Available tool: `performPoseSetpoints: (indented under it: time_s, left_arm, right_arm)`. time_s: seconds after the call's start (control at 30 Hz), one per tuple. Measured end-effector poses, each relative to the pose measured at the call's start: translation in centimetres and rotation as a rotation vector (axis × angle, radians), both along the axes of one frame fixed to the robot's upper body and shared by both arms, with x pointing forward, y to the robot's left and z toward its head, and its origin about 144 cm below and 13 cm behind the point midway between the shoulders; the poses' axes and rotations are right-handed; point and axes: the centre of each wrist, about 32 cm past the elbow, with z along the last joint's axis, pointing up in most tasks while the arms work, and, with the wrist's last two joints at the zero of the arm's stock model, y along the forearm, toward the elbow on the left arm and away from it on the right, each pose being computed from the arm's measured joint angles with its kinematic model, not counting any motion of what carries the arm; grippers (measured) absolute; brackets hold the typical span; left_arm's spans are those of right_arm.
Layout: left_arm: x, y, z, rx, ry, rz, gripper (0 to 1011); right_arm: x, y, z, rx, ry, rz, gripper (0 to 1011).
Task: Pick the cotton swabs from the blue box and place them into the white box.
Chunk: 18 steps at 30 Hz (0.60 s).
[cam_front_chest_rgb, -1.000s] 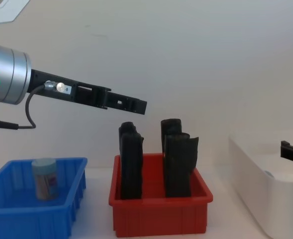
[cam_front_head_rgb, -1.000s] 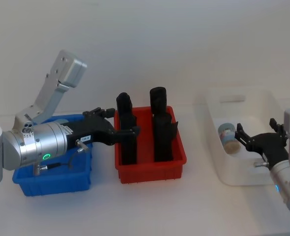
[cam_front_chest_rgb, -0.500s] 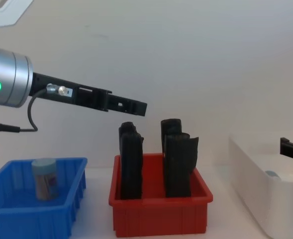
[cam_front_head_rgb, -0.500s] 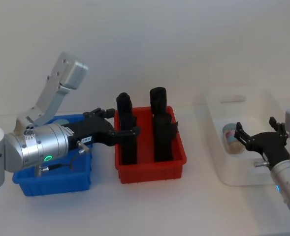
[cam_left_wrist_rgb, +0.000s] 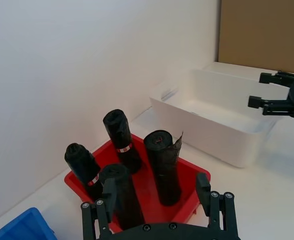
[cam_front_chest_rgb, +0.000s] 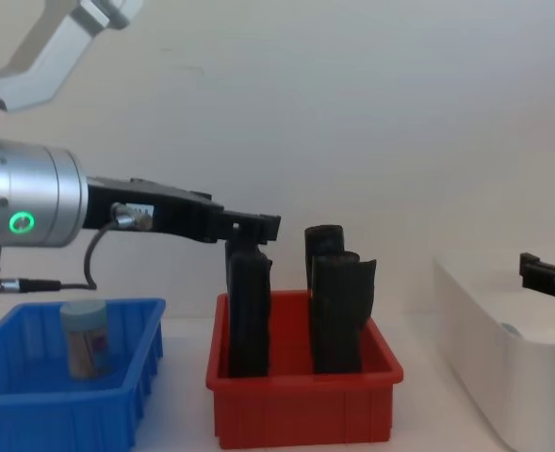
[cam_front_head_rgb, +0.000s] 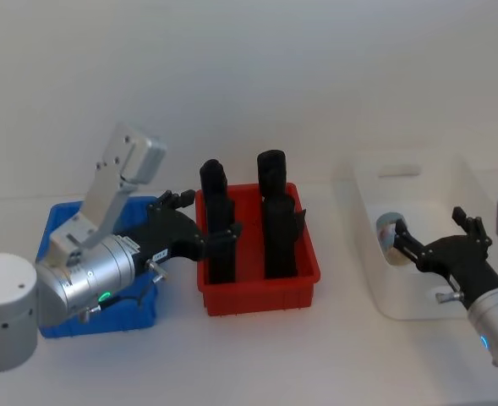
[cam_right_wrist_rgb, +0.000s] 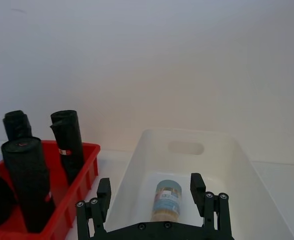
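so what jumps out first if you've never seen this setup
The red bin mid-table, packed with tall black rolls standing upright, draws the eye first. The open left gripper reaches past the blue box, where one cotton swab jar stands, to the leftmost rolls. On the right, the open right gripper hangs over the white box, which holds a second jar.

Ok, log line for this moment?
left gripper open, raised between blue box and red bin | right gripper open, over white box | cotton swabs: one in white box, one in blue box
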Motion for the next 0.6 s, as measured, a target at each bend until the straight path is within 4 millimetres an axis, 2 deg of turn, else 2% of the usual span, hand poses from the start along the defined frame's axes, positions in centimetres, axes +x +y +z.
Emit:
performPoseSetpoints:
  time_s: [0.6]
  left_arm:
    - [-2.4, -2.7, -4.5, -0.019, -0.169, 0.133, 1004]
  right_arm:
    - [-4.4, 0.7, 2.1, 0.021, -0.001, 0.145, 1001]
